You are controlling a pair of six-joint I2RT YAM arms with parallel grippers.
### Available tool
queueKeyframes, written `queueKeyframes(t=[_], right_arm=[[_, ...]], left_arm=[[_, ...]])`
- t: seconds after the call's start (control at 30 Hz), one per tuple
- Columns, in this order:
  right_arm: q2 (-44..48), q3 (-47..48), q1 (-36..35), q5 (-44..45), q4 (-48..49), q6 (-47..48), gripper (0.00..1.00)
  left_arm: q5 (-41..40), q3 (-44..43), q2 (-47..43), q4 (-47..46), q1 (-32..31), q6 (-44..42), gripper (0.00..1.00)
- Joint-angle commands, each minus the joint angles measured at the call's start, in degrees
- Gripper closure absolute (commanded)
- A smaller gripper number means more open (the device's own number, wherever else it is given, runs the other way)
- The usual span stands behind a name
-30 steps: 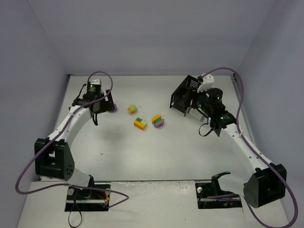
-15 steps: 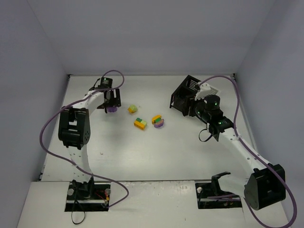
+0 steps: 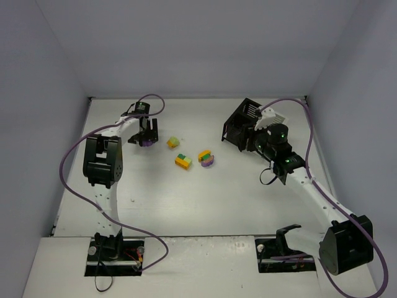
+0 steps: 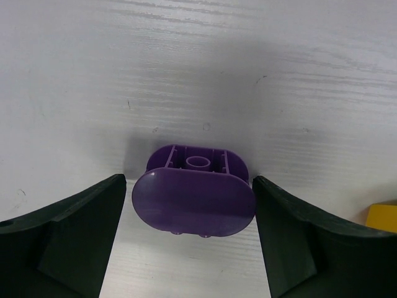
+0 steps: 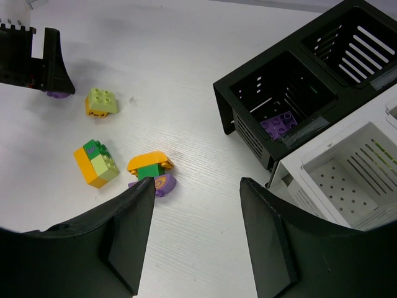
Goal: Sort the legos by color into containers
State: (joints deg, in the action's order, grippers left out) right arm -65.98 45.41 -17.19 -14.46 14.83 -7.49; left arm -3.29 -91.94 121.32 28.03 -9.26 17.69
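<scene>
Left end effector point(image 4: 189, 186) spread open astride a purple brick point(image 4: 193, 202).
Right end effector point(image 5: 197, 186) gapes empty beside the black bins point(image 5: 245, 130).

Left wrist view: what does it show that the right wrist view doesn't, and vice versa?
Only left wrist: the purple brick's hollow underside, between the left hand's open fingers. Only right wrist: black bins holding a purple piece, white bins, three mixed-colour stacks in full. Both: the white table, that brick, a mere sliver from the right wrist, and one yellow corner, probably a stack's.
</scene>
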Motion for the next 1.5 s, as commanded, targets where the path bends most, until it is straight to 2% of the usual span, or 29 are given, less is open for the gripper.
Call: queueKeyframes(t=[0.0, 0.1, 0.13, 0.2, 0.23, 0.3, 0.43, 0.63, 0.7, 0.77, 0.87, 0.93, 1.13, 1.47], right_arm=[[0.5, 0.65, 0.14, -1.1, 4.86, -0.16, 0.46], [0.15, 0.65, 0.14, -1.45, 4.86, -0.16, 0.46], [0.06, 0.65, 0.14, -1.45, 4.86, -0.16, 0.46], [-0.12, 0.73, 0.14, -1.62, 4.77, -0.16, 0.47], [-0.21, 0.91, 0.14, -1.89, 4.68, -0.16, 0.47], [-0.29, 1.26, 0.14, -3.55, 4.42, -0.68, 0.47], [-0.91, 3.97, 0.14, -7.68, 3.1, -2.52, 0.48], [-2.49, 8.73, 0.05, -16.72, -0.15, -9.02, 0.47], [-2.84, 10.65, -0.73, -18.23, -0.76, -12.72, 0.45], [-2.93, 11.89, -2.05, -18.41, -1.21, -15.17, 0.42], [-3.11, 14.61, -6.0, -16.58, -2.17, -17.38, 0.39], [-3.46, 16.98, -9.78, -15.34, -2.44, -17.83, 0.36], [-6.01, 20.24, -16.11, -14.63, -2.61, -20.55, 0.32], [-10.22, 22.53, -23.85, -9.72, -2.44, -19.76, 0.32]], left_arm=[[-1.1, 0.36, -2.58, -1.05, 0.12, -0.82, 0.24], [-0.41, 0.53, -2.31, -2.1, 0.12, -1.26, 0.32], [-0.05, 0.53, -2.31, -2.54, 0.12, -1.26, 0.42], [0.65, 1.49, -2.66, -3.42, 0.12, -1.34, 0.55], [1.78, 2.02, -3.62, -4.9, 0.03, -1.78, 0.73], [2.32, 2.38, -5.2, -4.74, -0.23, -2.75, 0.8], [3.37, 8.33, -16.16, -11.32, -2.25, -6.35, 0.91], [13.56, 16.07, -31.72, -17.21, -7.96, -14.33, 0.92], [15.5, 19.32, -36.04, -20.54, -12.68, -22.84, 0.92], [15.59, 25.56, -43.25, -23.89, -16.39, -31.78, 0.93], [15.33, 32.76, -51.42, -30.74, -22.11, -39.11, 0.92], [18.66, 34.8, -55.81, -32.6, -23.78, -41.76, 0.92], [25.86, 37.27, -61.45, -31.37, -25.28, -46.6, 0.92], [29.3, 40.61, -64.54, -33.04, -26.16, -51.09, 0.92]])
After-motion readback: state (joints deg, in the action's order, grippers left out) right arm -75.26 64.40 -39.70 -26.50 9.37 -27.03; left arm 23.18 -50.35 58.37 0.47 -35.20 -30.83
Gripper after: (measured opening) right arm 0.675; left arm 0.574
